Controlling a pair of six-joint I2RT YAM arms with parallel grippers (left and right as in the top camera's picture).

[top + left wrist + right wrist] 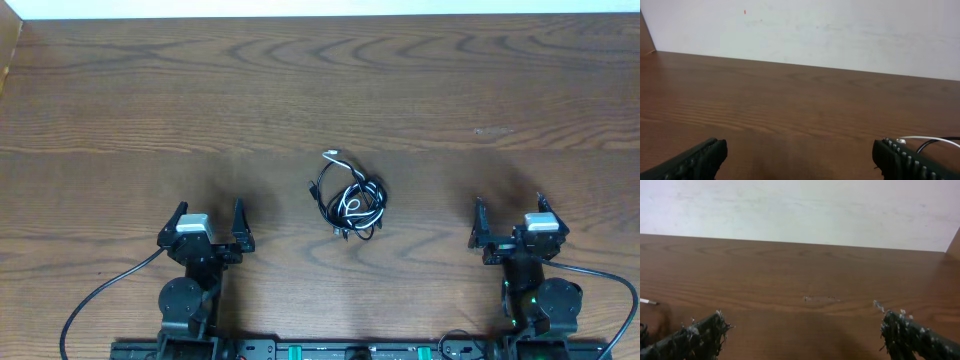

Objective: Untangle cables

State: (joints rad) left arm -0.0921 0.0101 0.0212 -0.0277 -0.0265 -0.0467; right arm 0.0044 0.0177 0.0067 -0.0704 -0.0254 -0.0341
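Barely begun: lying mid table point(120, 110) as one tangled bunch of cables point(351, 201), at three o'clock from the left fingers point(241, 228), nine o'clock from the right fingers point(479, 222). Spread wide, pinching nothing. All separating left to do.

Thin black and white flexible cables point(352, 203) are lying bunched in a tangled coil, one pale plug end point(331, 154) straying toward eleven o'clock.

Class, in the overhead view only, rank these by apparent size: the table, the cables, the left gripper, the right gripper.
1. table: by far the largest.
2. cables, left gripper and right gripper: these look roughly alike in spread, too close to rank.
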